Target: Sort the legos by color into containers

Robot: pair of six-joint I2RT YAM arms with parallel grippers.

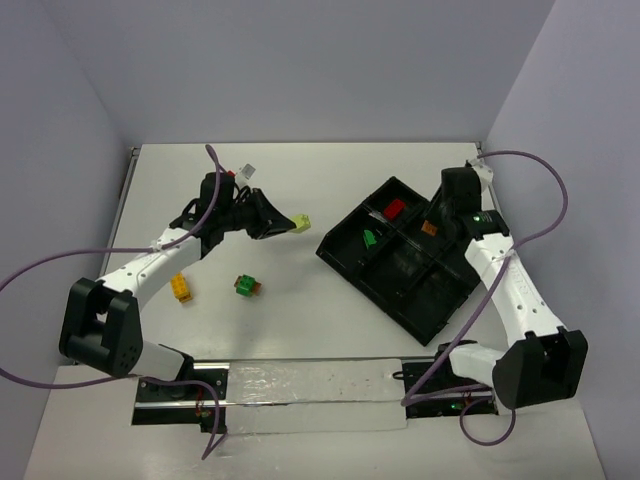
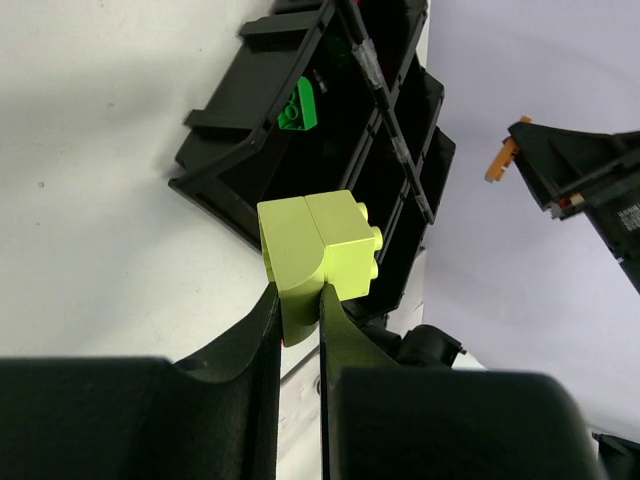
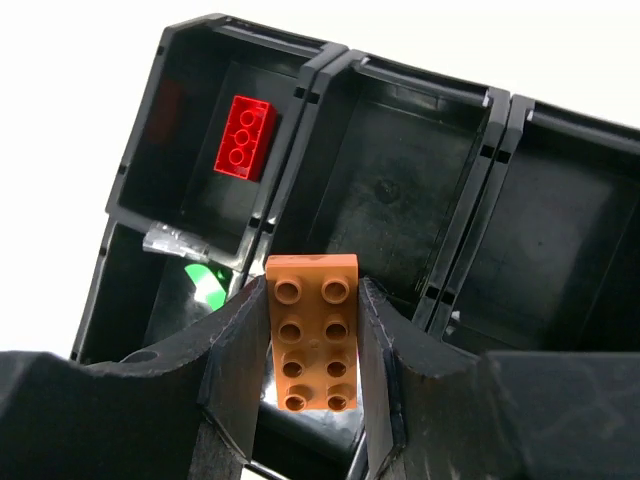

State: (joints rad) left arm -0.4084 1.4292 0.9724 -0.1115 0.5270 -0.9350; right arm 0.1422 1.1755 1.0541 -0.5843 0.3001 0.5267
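My left gripper is shut on a pale yellow-green lego and holds it above the table, left of the black divided tray. In the left wrist view the lego sticks out past the fingertips of the gripper. My right gripper is shut on an orange-brown lego, held over the tray's compartments. A red lego lies in one far compartment and a green lego in the one beside it. A yellow lego and a green-and-orange stack lie on the table.
The tray sits askew at the right of the table, its left corner nearest my left gripper. Purple cables loop off both arms. A shiny strip runs along the near edge between the arm bases. Walls close the table on three sides.
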